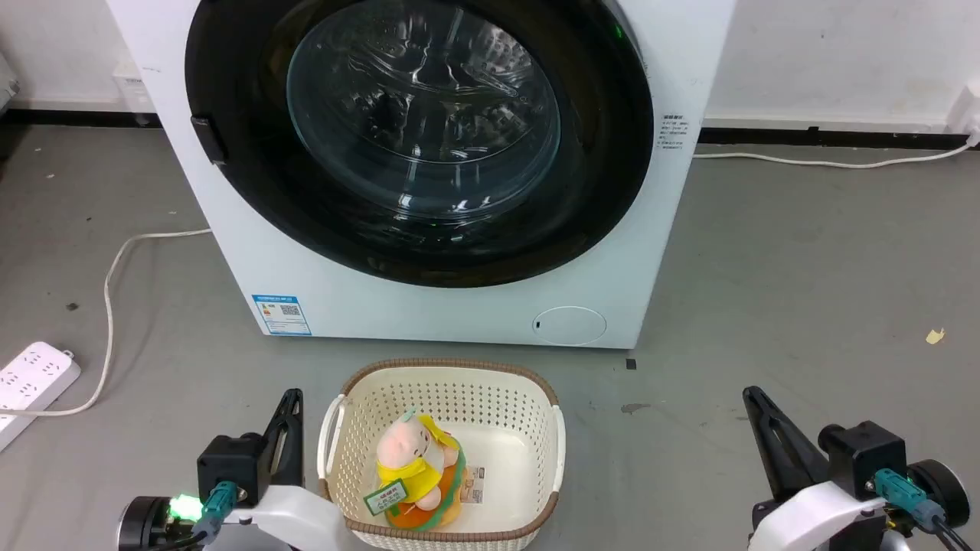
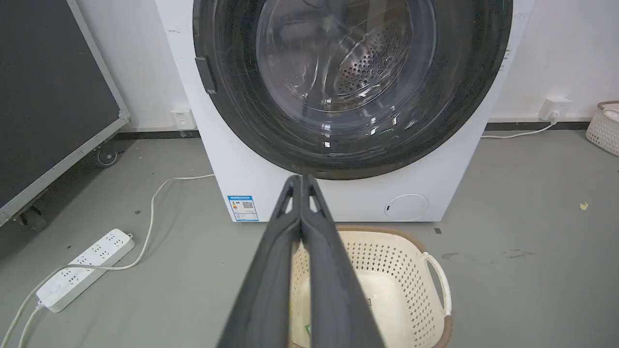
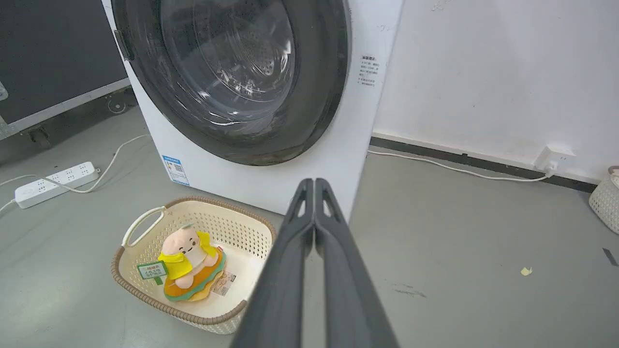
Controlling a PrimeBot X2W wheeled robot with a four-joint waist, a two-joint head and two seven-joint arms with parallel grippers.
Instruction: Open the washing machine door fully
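The white washing machine stands on the grey floor ahead of me. Its washing machine door, a round glossy black disc with a bulging clear glass centre, lies flat against the front, with a small dark handle tab on its left rim. In the wrist views the door looks the same way, closed. My left gripper is shut and empty at the lower left, well short of the machine. My right gripper is shut and empty at the lower right. Both pairs of fingertips press together.
A cream basket holding a plush toy sits on the floor directly before the machine, between my grippers. A white power strip and cable lie at the left. A wheeled dark panel stands at the far left. Another basket sits at the right wall.
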